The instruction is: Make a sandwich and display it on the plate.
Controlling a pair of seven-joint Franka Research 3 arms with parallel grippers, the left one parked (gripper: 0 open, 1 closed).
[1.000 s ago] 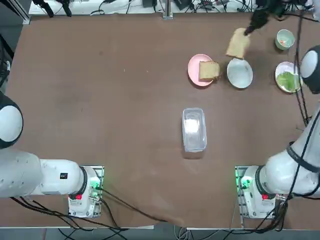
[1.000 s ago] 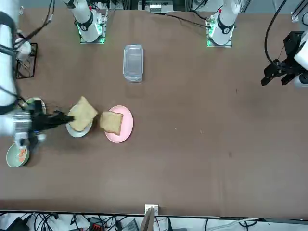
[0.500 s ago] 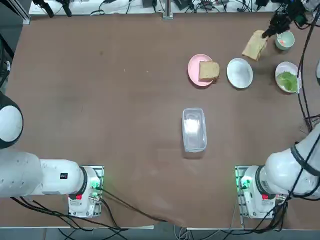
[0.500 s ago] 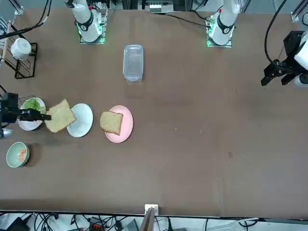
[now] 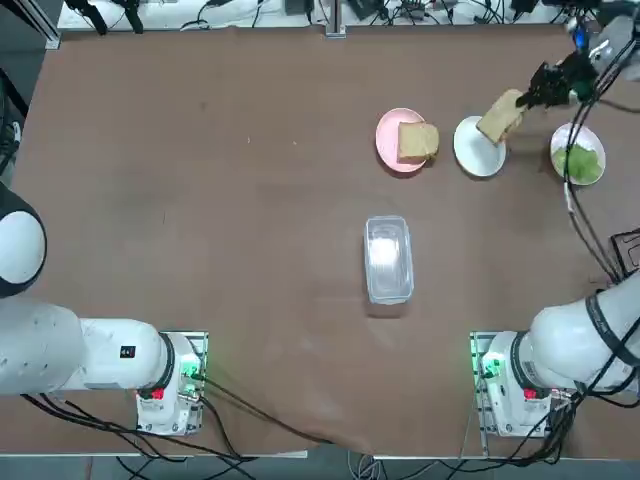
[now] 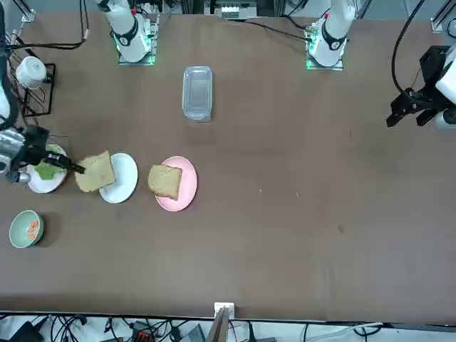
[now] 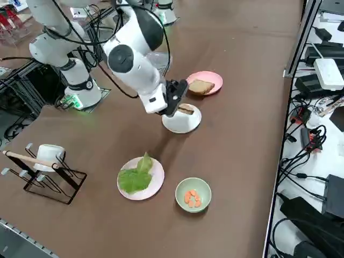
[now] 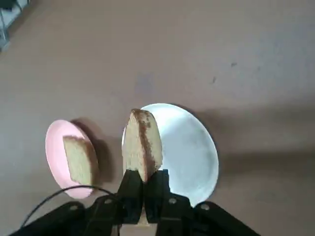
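Brown tabletop [image 5: 250,200], and the hand [image 8: 142,184] is pinching 1 bread slice [image 8: 141,145]. Looks like the base-laying step; next, center over the white plate [image 5: 469,158], toward 7 o'clock from overhead, and lower flat.

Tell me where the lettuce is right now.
In the right side view, the lettuce lies on a pale plate, between the black wire rack and the green bowl of orange pieces.

arm [image 7: 141,75]: white, rounded | joints: black, grey caps | cables: black | fingers [image 8: 130,189]: black
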